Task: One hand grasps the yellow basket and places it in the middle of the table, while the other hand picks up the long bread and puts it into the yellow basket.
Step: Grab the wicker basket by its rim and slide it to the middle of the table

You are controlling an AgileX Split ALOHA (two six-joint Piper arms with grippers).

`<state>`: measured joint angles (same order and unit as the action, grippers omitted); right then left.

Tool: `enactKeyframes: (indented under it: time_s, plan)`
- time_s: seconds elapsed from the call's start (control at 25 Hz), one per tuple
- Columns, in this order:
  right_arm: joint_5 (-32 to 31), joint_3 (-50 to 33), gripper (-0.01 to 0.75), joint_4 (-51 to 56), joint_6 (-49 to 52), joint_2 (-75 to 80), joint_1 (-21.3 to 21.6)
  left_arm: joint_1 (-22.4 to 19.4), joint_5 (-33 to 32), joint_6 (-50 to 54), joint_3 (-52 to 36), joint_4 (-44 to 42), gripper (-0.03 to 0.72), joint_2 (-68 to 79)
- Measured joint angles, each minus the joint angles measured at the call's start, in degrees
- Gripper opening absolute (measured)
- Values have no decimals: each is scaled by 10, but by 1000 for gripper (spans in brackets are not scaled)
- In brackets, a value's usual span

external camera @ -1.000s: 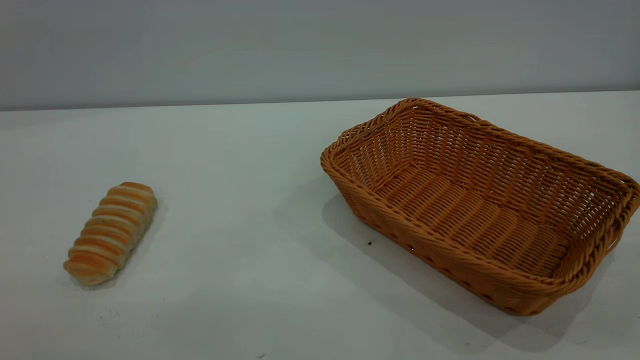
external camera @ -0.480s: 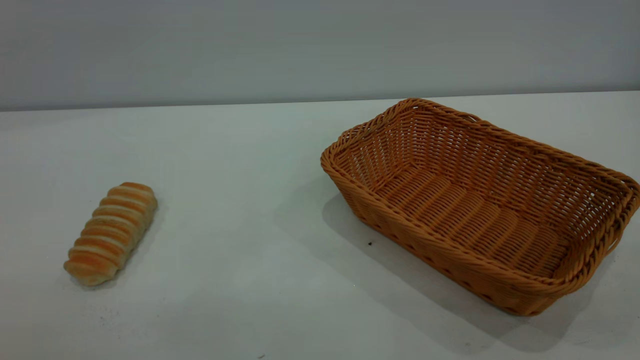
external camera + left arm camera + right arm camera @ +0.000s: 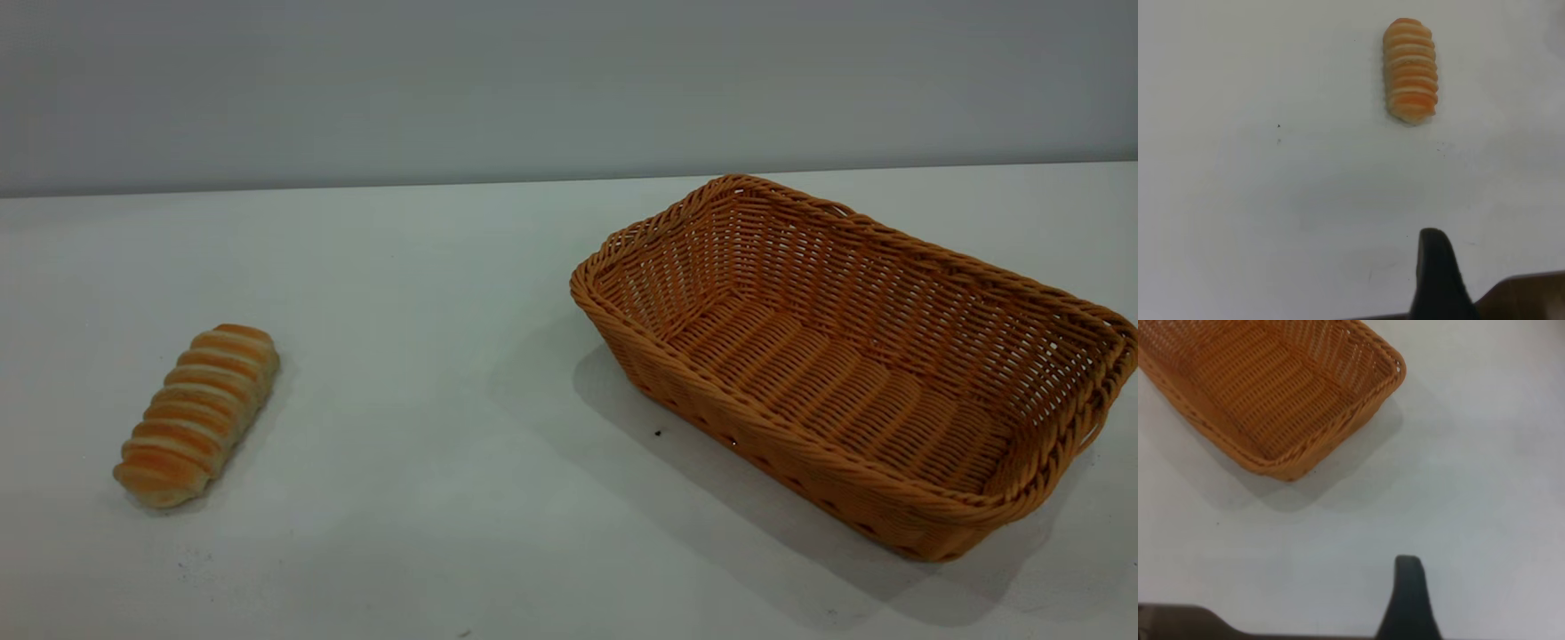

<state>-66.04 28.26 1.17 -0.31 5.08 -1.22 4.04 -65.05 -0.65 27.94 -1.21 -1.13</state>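
Observation:
The long bread (image 3: 197, 415), ridged in golden-orange and cream, lies on the white table (image 3: 444, 356) at the left of the exterior view. The yellow basket (image 3: 800, 467), woven and empty, stands at the right and reaches that view's right edge. Neither arm shows in the exterior view. In the left wrist view the long bread (image 3: 1411, 71) lies well apart from the black part of my left gripper (image 3: 1436, 280). The right wrist view shows one corner of the yellow basket (image 3: 1346, 423), with bare table between it and my right gripper (image 3: 1408, 600). Neither gripper holds anything that I can see.
A plain grey wall (image 3: 533, 89) runs behind the table's far edge. A wide stretch of bare tabletop separates the bread from the basket. A few tiny dark specks (image 3: 658, 433) dot the surface. The table's brown edge (image 3: 1531, 297) shows in the left wrist view.

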Motion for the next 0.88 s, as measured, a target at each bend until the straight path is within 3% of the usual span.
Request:
enactKeyframes:
  time_s: [0.36,0.68,0.88]
  plan:
    - [13,0,586,0,-4,0,-3,0,0,0,0,0,530,0]
    - [64,0,586,41,19,0,-84,0,3,0,1,0,530,37]
    - [158,0,586,42,97,52,-103,0,97,29,10,5,529,152]
